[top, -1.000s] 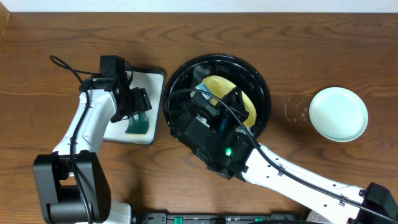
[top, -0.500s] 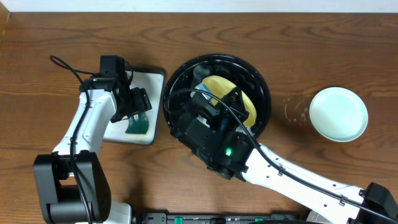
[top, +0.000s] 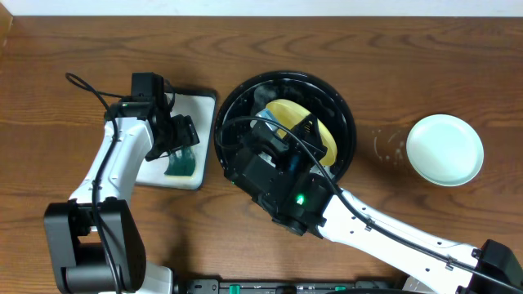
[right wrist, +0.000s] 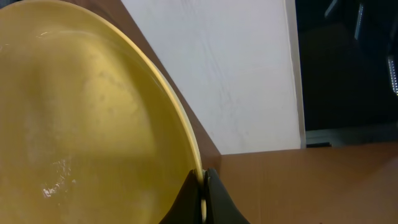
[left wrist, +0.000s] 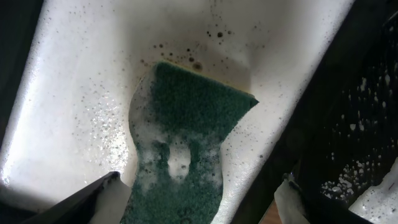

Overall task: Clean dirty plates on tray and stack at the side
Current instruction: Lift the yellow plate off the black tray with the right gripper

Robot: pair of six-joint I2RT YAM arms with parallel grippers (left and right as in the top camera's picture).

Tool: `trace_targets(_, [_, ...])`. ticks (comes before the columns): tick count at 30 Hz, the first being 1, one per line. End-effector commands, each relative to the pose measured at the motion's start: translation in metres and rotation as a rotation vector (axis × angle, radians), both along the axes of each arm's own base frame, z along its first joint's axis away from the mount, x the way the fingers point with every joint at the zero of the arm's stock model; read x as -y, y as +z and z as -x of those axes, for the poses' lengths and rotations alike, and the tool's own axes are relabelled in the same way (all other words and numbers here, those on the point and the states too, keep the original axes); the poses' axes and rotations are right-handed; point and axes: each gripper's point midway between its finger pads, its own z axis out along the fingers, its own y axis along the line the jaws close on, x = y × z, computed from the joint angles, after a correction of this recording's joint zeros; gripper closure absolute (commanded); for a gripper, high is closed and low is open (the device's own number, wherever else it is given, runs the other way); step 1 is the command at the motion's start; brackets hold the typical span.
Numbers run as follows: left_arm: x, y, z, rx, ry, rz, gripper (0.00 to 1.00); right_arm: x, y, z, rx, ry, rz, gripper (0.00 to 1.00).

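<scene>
My right gripper (right wrist: 203,198) is shut on the rim of the pale yellow plate (right wrist: 87,124), its fingers pinching the edge. In the overhead view that yellow plate (top: 288,114) is held tilted above the round black tray (top: 350,114), partly hidden by my right arm. A pale mint-green plate (top: 445,149) lies on the table at the right. My left gripper (left wrist: 193,208) is open over a green soapy sponge (left wrist: 186,124), one finger on each side and neither pressing it. From above, the left gripper (top: 181,140) hangs over the sponge (top: 181,167).
The sponge lies in a white rectangular tray (top: 198,106) left of the black tray, its wet floor (left wrist: 74,93) flecked with foam. A faint wet ring (top: 387,145) marks the wood between the black tray and the mint plate.
</scene>
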Motion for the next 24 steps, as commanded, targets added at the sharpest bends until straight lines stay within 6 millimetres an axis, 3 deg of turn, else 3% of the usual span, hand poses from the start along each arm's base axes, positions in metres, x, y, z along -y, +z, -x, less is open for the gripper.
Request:
trace_targets(1, [0.0007, 0.0006, -0.0001, -0.001, -0.002, 0.009, 0.19, 0.0034, 0.0191, 0.0019, 0.046, -0.014, -0.019, 0.99])
trace_targets(24, [0.0007, 0.0006, -0.0001, -0.001, -0.002, 0.009, 0.19, -0.0066, 0.0109, 0.0004, 0.004, 0.029, -0.072, 0.99])
